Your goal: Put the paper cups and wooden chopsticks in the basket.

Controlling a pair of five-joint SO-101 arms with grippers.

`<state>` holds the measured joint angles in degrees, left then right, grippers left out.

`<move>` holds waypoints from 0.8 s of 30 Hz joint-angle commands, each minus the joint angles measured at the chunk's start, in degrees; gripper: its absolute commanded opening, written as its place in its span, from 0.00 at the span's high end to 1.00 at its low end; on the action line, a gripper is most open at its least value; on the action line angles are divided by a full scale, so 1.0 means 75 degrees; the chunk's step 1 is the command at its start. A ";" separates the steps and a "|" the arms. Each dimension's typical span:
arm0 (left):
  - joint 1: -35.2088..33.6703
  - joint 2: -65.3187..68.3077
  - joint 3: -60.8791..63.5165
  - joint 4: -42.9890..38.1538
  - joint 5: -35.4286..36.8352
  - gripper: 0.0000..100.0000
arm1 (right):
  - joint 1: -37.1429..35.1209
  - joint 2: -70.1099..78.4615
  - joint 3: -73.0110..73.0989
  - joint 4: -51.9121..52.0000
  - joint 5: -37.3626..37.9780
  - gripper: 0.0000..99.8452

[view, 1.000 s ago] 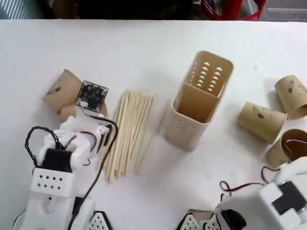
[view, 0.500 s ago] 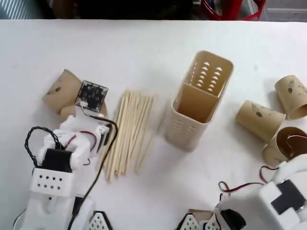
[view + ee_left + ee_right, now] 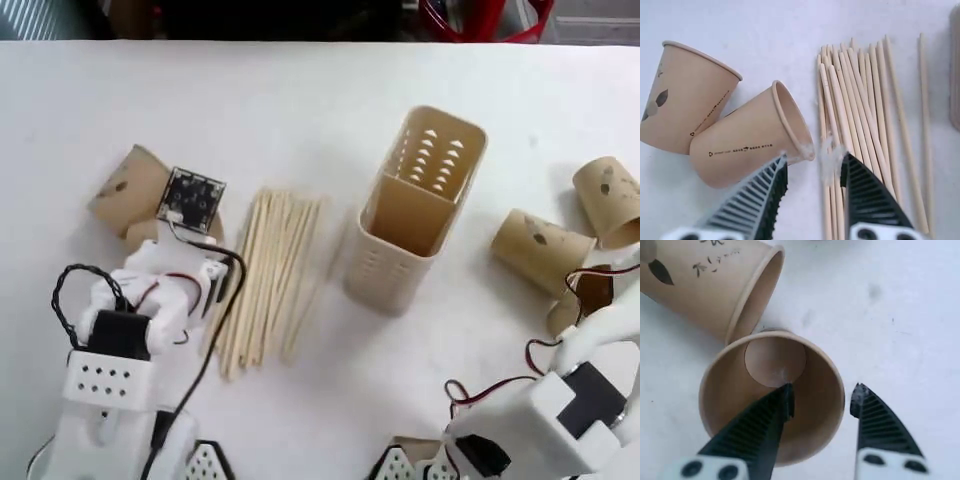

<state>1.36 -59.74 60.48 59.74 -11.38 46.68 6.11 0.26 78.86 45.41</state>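
Note:
Lying on its side, a paper cup (image 3: 745, 145) points its rim at the open left gripper (image 3: 814, 162), whose one fingertip sits by that rim. A second cup (image 3: 685, 110) lies behind it. The wooden chopsticks (image 3: 865, 110) lie in a loose bundle (image 3: 265, 280) beside them. The beige basket (image 3: 415, 205) stands upright mid-table. My right gripper (image 3: 822, 390) is open astride the wall of a cup (image 3: 730, 390), one finger inside, one outside. Another cup (image 3: 715, 285) touches it. In the high view one more cup lies at the right.
The left arm (image 3: 130, 320) stands at the front left and the right arm (image 3: 560, 420) at the front right, its red cable looping over the table. A red object (image 3: 480, 15) sits beyond the table's far edge.
The right arm has swung forward and slightly left and now covers most of the nearest cup, which shifted slightly left. The left arm has stayed still.

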 commanded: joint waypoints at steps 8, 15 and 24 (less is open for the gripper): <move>-0.0006 -0.0158 0.0281 -0.0574 -0.0047 0.81 | 0.0193 0.0369 0.0399 -0.1354 -0.0094 0.98; 0.0006 -0.0158 0.0399 -0.0774 -0.0059 0.82 | 0.0756 -0.0463 0.0375 -0.1483 -0.0117 0.98; 0.0006 -0.0158 0.0410 -0.0774 -0.0059 0.82 | 0.0697 -0.3100 0.0387 -0.1037 -0.0727 0.98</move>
<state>1.36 -59.82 63.82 55.08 -11.38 52.84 -9.01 3.78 70.07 42.42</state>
